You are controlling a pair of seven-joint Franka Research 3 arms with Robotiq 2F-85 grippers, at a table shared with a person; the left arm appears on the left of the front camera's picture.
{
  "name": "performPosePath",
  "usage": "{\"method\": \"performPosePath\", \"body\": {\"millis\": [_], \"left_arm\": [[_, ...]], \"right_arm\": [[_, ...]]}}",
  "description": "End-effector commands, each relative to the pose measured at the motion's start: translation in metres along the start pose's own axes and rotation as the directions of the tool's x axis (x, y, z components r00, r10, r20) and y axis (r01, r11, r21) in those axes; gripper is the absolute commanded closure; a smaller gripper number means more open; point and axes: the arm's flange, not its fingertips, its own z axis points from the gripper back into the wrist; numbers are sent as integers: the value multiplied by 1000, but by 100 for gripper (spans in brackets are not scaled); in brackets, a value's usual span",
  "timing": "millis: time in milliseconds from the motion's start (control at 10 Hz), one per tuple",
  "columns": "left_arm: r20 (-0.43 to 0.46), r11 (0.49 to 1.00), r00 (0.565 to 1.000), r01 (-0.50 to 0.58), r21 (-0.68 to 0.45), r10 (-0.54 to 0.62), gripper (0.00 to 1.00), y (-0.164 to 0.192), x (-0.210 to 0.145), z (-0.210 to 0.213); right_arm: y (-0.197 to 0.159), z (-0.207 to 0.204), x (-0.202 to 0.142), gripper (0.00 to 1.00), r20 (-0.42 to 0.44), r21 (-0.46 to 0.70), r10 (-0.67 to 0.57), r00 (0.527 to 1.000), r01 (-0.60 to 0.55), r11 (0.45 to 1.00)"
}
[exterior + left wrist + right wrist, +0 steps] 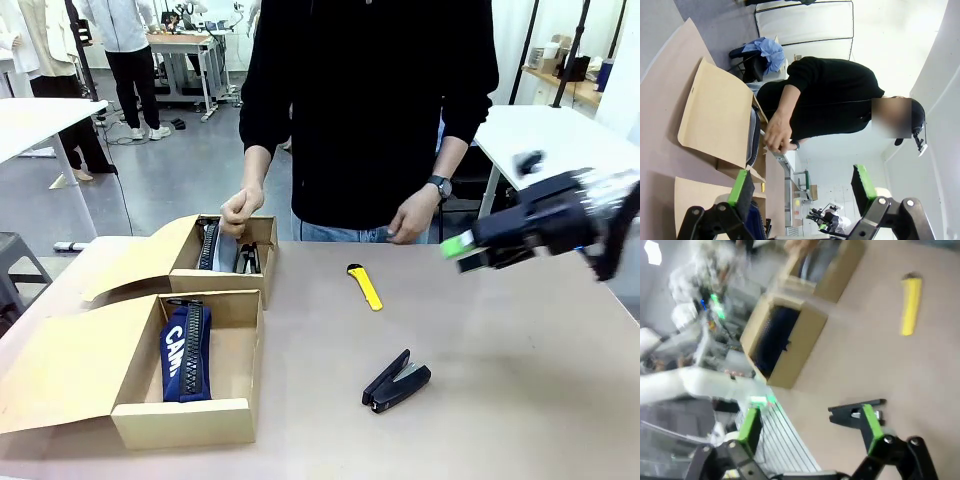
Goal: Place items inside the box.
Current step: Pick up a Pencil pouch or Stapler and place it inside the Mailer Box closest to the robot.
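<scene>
While the right tool [462,247] hangs spread and empty over the worktop's [520,380] right side, the black stapler [397,381] lies well apart, nearer and to its left. The yellow utility knife [366,287] sits farther back. Left tool [802,175] spread too, nothing between its pads. Near box [180,422] holds a blue pencil case [186,352] lettered "CAM". Far box [225,280] holds a dark zip case [208,245], with a person's hand [240,210] over it.
</scene>
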Motion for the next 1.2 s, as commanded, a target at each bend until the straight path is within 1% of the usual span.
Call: {"method": "performPosePath", "body": {"millis": [0, 100, 200, 300, 400, 500, 600, 700, 800, 900, 1000, 1100], "left_arm": [[6, 1000, 1000, 7, -21, -7, 0, -1, -2, 1], [6, 1000, 1000, 7, -21, -7, 0, -1, -2, 1], [6, 1000, 1000, 7, -21, -7, 0, -1, -2, 1], [6, 1000, 1000, 7, -21, -7, 0, -1, -2, 1], [6, 1000, 1000, 7, -21, -7, 0, -1, -2, 1], [6, 1000, 1000, 7, -21, -7, 0, -1, -2, 1], [6, 1000, 1000, 7, -21, -7, 0, -1, -2, 1], [6, 1000, 1000, 7, -21, -7, 0, -1, -2, 1], [6, 1000, 1000, 7, -21, -7, 0, -1, -2, 1], [6, 1000, 1000, 7, -21, -7, 0, -1, -2, 1], [6, 1000, 1000, 7, -21, -7, 0, -1, -2, 1], [6, 1000, 1000, 7, -21, -7, 0, -1, -2, 1]], "right_arm": [[-14, -11, -13, 0, -250, 76, 232, 940, -220, 973], [-14, 4, -19, 0, -354, 69, 100, 930, -80, 994], [5, -23, -8, 0, -131, 17, 109, 985, -108, 994], [5, -23, -8, 0, -131, 17, 109, 985, -108, 994], [-5, -26, -22, 0, -257, 55, 130, 958, -120, 991], [12, -70, -17, 0, -393, 235, 625, 675, -583, 777], [11, -96, -10, 0, -460, 204, 681, 570, -678, 706], [14, -105, -5, 0, -398, 234, 785, 474, -775, 587], [23, -115, -7, 0, -376, 229, 883, 281, -895, 383], [28, -128, -11, 0, -401, 275, 898, 180, -912, 305], [31, -145, -19, 0, -450, 298, 885, 119, -914, 274], [30, -161, -28, 0, -554, 323, 831, 61, -904, 281]]}}
